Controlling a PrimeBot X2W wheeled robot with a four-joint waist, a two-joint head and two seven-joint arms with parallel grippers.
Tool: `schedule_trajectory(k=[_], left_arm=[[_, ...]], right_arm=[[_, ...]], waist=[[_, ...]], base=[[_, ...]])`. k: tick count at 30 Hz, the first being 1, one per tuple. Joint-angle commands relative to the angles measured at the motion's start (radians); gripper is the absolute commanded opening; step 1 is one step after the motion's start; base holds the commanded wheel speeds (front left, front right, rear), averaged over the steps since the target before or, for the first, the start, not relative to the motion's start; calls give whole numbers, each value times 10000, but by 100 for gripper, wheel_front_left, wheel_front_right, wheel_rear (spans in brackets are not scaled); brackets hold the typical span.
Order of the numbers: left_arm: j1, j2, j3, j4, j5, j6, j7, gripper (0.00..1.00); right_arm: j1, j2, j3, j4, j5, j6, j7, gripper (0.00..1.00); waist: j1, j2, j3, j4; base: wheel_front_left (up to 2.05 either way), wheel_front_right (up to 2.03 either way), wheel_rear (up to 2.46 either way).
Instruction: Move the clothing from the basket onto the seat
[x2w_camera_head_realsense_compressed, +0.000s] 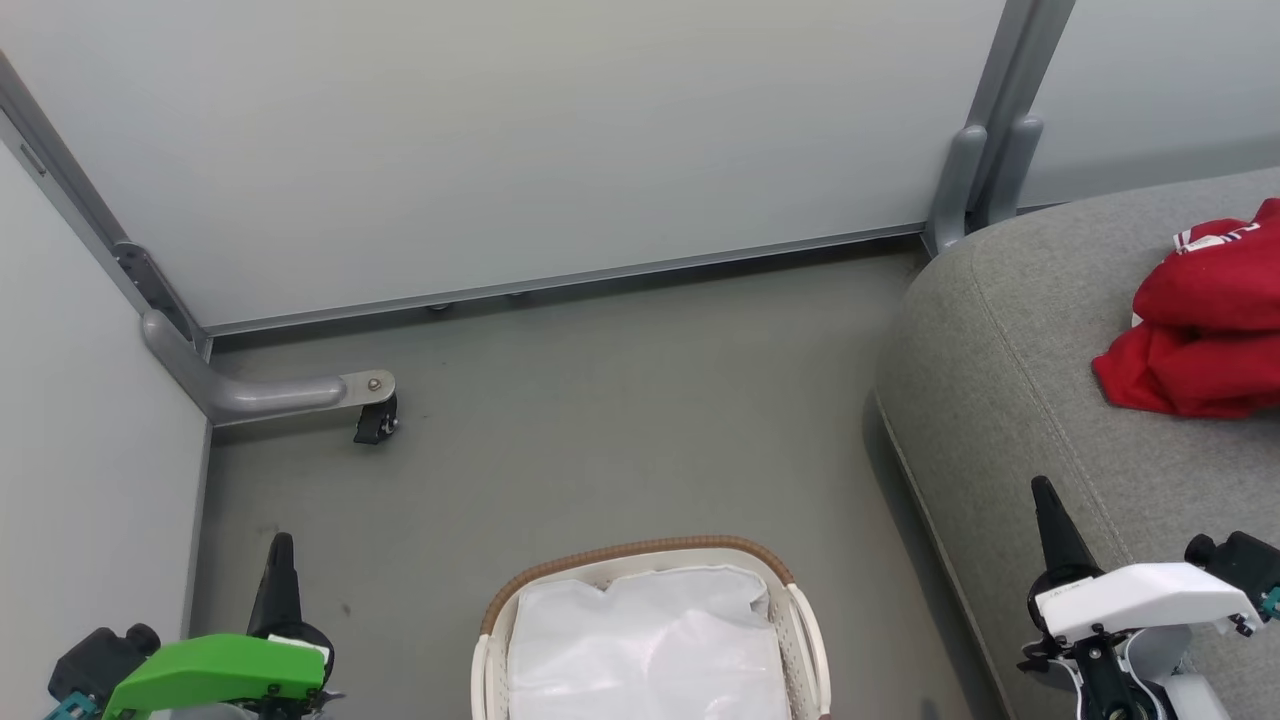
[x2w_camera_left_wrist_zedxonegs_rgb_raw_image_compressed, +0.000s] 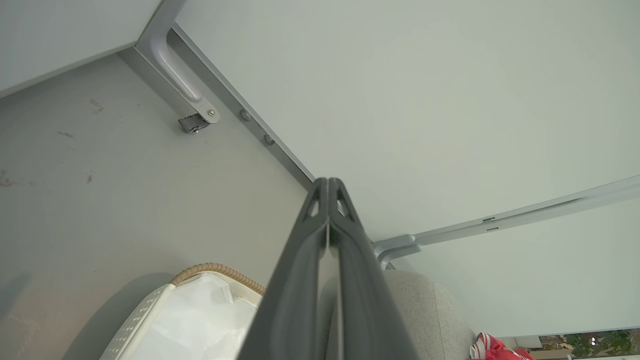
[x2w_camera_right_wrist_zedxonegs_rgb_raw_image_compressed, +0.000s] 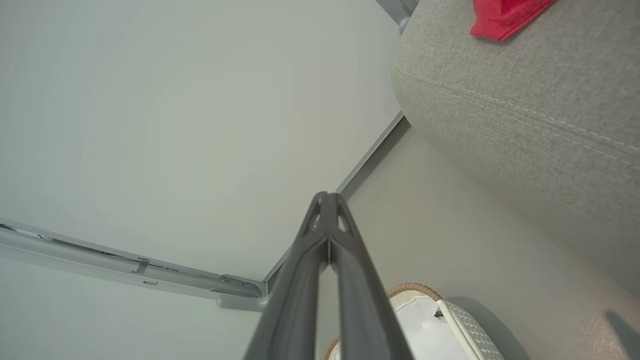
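**foldnerd:** so what are your hands doing right now? holding anything?

**me:** Nope. My left gripper (x2w_camera_head_realsense_compressed: 281, 556) is closed all the way: its wrist cam shows the two dark fingers (x2w_camera_left_wrist_zedxonegs_rgb_raw_image_compressed: 300, 280) pressed flat together up to the tips, touching only each other. The right gripper (x2w_camera_head_realsense_compressed: 1046, 500) is the same, fingers (x2w_camera_right_wrist_zedxonegs_rgb_raw_image_compressed: 295, 285) pinched pad to pad. Both hang in the air with the tips pointing away from me toward the pale wall panel (x2w_camera_head_realsense_compressed: 560, 140). The left one is over the grey floor (x2w_camera_head_realsense_compressed: 600, 400) and the right one is over the near edge of the sofa cushion (x2w_camera_head_realsense_compressed: 1010, 400).

**foldnerd:** and the shirt?

**me:** The red sports garment (x2w_camera_head_realsense_compressed: 1200, 345) is lying on the sofa cushion, well ahead of my right gripper and off to its right. It's a crumpled heap, not laid flat. On my head cam the heap runs roughly from a lower-left corner near the cushion's seam up to the right, with a bit of white trim at the top end. The frame's right edge cuts it off, so I can't really call its long axis or which end is the collar.

**foldnerd:** basket?

**me:** The laundry basket (x2w_camera_head_realsense_compressed: 640, 549) sits on the floor right in front of me, between my two arms, just left of the cushion. Its brown woven rim faces the wall and the white liner (x2w_camera_head_realsense_compressed: 650, 640) is bunched up inside.
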Motion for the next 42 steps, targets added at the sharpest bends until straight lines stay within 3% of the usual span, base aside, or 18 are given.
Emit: schedule_trajectory(k=[1, 42], left_arm=[[-292, 24, 64, -144, -294, -23, 70, 0], [-632, 0, 385, -516, -3824, -39, 1065, 0]], right_arm=[[-167, -71, -40, -145, 307, -4, 70, 0], [-195, -104, -278, -478, 4283, -6, 1057, 0]], waist=[[0, 0, -4, 1], [0, 0, -117, 35]], base=[[0, 0, 0], [0, 0, 0]])
